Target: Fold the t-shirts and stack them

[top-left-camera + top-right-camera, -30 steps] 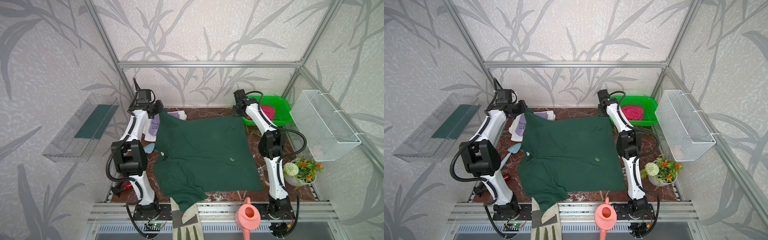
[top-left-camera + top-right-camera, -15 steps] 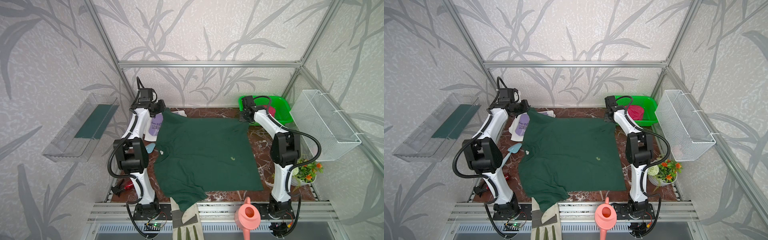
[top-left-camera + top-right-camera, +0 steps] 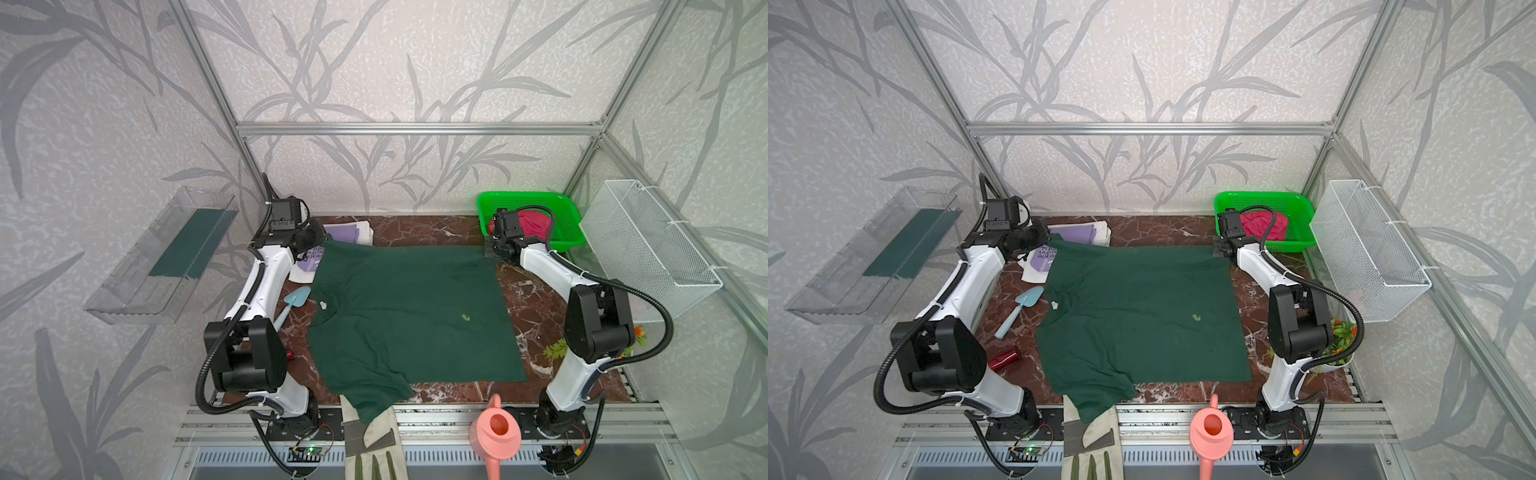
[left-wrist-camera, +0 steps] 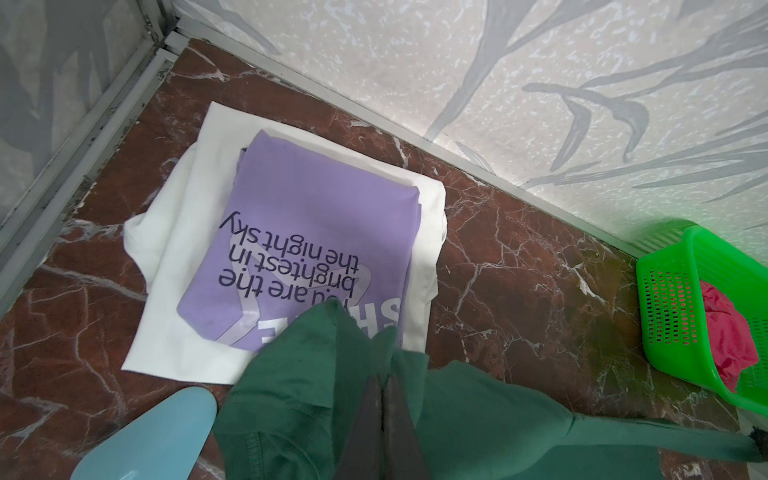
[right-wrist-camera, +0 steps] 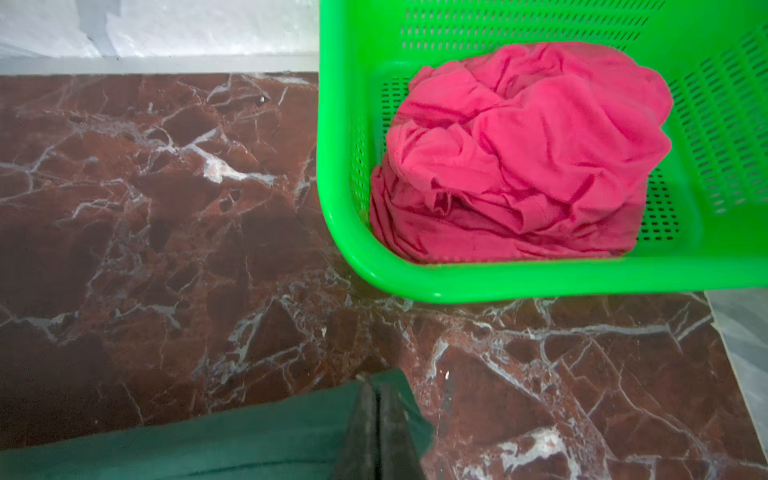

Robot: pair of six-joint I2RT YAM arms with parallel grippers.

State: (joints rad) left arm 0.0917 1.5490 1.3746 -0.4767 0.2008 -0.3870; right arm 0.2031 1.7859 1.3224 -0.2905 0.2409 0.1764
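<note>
Dark green cloth covers the middle of the counter (image 3: 530, 299). It is the dark green t-shirt (image 3: 411, 316), lying open and mostly flat. Its neck points to 9 o'clock and its bottom hem to 3 o'clock. One sleeve hangs off the front edge at about 7 o'clock, over a work glove (image 3: 370, 444).

The left tool (image 4: 383, 380) is pinched tight on the far sleeve corner at 11 o'clock. The right tool (image 5: 376, 386) is pinched tight on the far hem corner at 1 o'clock.

I think the step in hand is this shirt's first fold. Both far corners are gripped, but no fold is made yet. The next move should probably bring both corners toward 6 o'clock at the same speed. That way the far edge lands on the near edge with no twist. The hanging sleeve will need tucking in too.

At 11 o'clock the lilac t-shirt (image 4: 316, 232) lies folded on the folded white t-shirt (image 4: 183, 266). The green corner laps over the lilac one's edge. At 1 o'clock the pink-red t-shirt (image 5: 519, 145) sits bunched up in a green basket (image 5: 540, 284), not folded yet.

A blue trowel (image 3: 293, 301) lies at 9 o'clock, and a pink watering can (image 3: 494, 434) stands at 5 o'clock.
</note>
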